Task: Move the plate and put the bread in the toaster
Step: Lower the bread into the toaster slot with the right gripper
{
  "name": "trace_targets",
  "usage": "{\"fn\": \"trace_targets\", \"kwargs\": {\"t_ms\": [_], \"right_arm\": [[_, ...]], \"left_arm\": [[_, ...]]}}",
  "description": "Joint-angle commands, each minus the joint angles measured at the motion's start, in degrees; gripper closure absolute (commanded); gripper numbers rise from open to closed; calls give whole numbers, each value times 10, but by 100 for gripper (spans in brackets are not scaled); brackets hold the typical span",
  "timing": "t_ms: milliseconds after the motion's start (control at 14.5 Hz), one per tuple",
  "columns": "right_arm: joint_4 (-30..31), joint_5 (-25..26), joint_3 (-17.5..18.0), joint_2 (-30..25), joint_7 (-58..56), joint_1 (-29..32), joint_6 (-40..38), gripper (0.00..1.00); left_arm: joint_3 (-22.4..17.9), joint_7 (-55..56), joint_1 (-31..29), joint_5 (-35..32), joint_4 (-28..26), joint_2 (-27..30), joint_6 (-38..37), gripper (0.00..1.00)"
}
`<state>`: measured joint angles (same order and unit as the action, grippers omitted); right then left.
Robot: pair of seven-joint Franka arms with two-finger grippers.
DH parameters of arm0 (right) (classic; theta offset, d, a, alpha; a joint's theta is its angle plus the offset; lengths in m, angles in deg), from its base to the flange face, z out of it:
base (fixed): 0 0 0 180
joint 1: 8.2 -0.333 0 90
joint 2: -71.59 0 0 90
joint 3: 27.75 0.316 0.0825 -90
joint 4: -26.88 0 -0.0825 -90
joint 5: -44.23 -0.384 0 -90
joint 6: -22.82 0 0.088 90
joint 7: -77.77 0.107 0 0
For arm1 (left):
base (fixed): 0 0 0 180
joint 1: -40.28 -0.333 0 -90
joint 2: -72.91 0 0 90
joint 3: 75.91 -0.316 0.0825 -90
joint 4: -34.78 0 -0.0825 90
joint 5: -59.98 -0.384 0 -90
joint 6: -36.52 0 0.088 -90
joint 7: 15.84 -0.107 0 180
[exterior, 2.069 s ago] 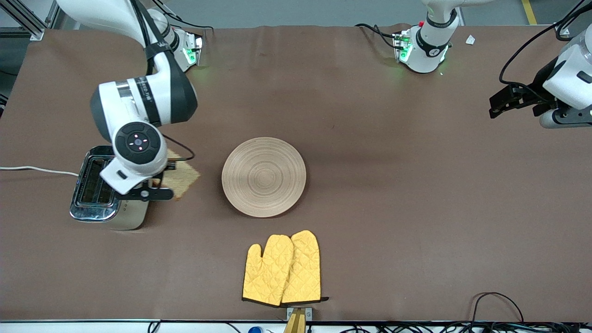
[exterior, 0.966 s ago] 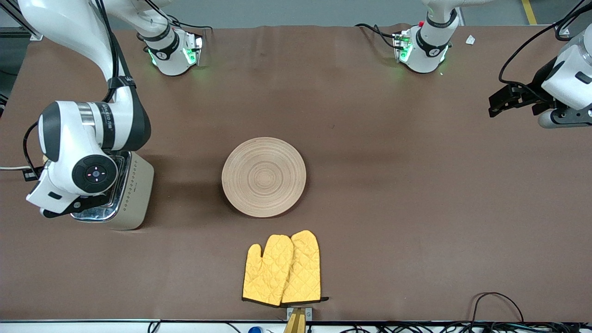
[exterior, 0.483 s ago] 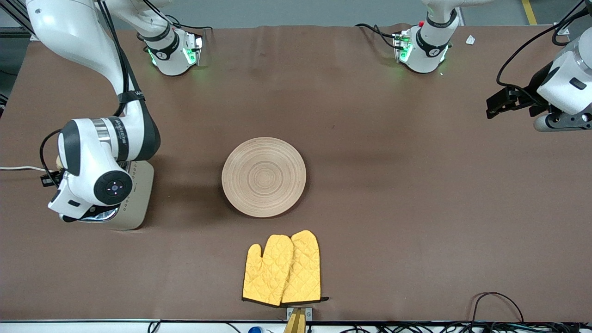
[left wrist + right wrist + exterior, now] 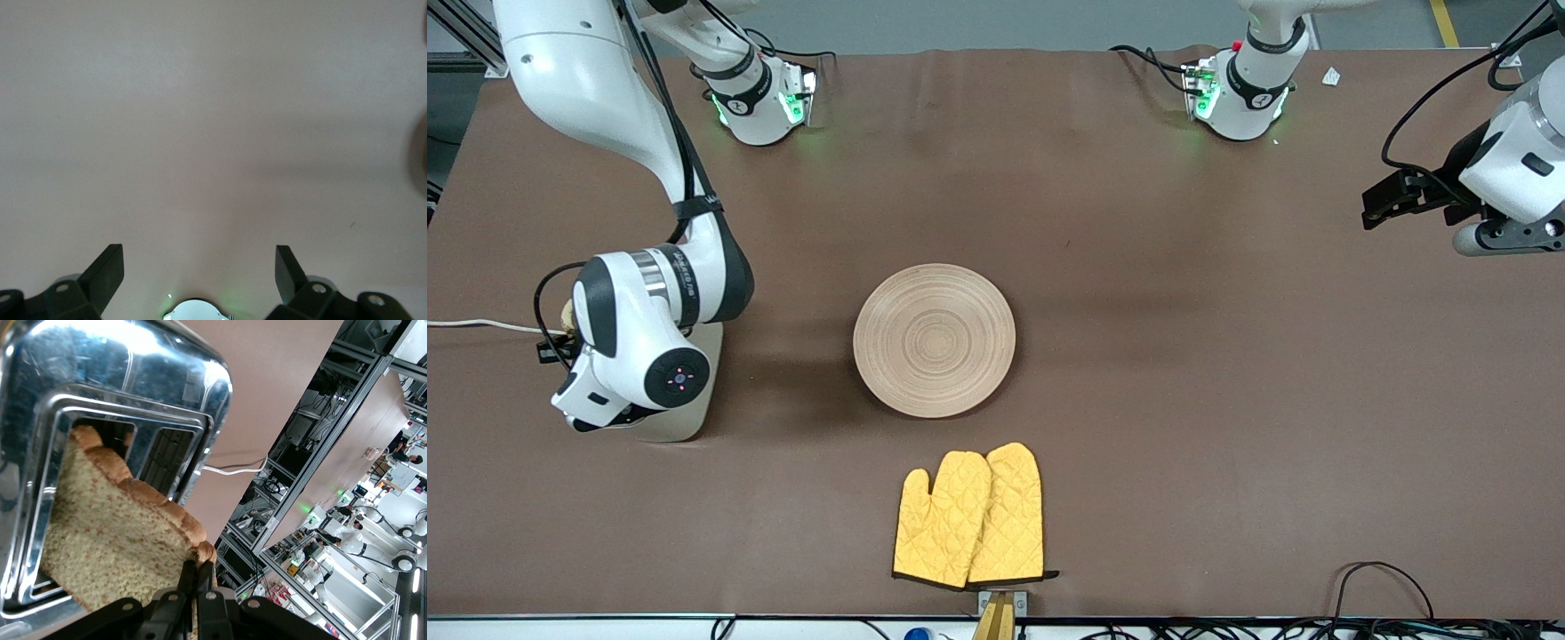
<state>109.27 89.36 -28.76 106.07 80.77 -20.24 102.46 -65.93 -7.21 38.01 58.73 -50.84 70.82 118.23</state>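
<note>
The beige toaster (image 4: 698, 391) stands toward the right arm's end of the table, mostly hidden under the right arm. In the right wrist view its chrome top (image 4: 133, 380) shows both slots. My right gripper (image 4: 197, 572) is shut on the crust of the bread (image 4: 113, 540) and holds the slice edge-down over a slot, its lower corner at the slot's mouth. In the front view only a sliver of the bread (image 4: 567, 313) shows. The wooden plate (image 4: 934, 340) lies bare mid-table. My left gripper (image 4: 1392, 197) waits, open and empty, over the left arm's end of the table; it also shows in its wrist view (image 4: 198, 270).
A pair of yellow oven mitts (image 4: 971, 516) lies nearer to the front camera than the plate. The toaster's white cord (image 4: 480, 324) runs off the table's end. Cables lie along the front edge (image 4: 1383, 587).
My right arm carried the bread from beside the toaster to over its top and turned it on edge. It now covers the toaster. The left gripper shifted slightly.
</note>
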Motion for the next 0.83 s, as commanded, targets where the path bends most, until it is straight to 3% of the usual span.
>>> {"fn": "trace_targets", "kwargs": {"t_ms": [0, 69, 207, 276, 552, 759], "right_arm": [[5, -15, 4, 8, 27, 5, 0, 93], [1, -21, 4, 8, 41, 7, 0, 74], [-7, -45, 3, 5, 45, 15, 0, 14], [-18, -61, 4, 2, 40, 18, -3, 0], [-52, -112, 4, -2, 38, 18, -5, 0], [-53, -187, 4, -38, 13, 48, -3, 0]], "left_arm": [[0, -4, 1, -10, 2, 1, -6, 0], [0, -4, 1, -10, 2, 1, -6, 0], [0, -4, 2, -10, 2, 1, -6, 0], [0, -5, 1, -10, 3, 1, -6, 0], [0, -5, 1, -10, 2, 1, -6, 0], [0, -5, 1, -10, 2, 1, -6, 0]]}}
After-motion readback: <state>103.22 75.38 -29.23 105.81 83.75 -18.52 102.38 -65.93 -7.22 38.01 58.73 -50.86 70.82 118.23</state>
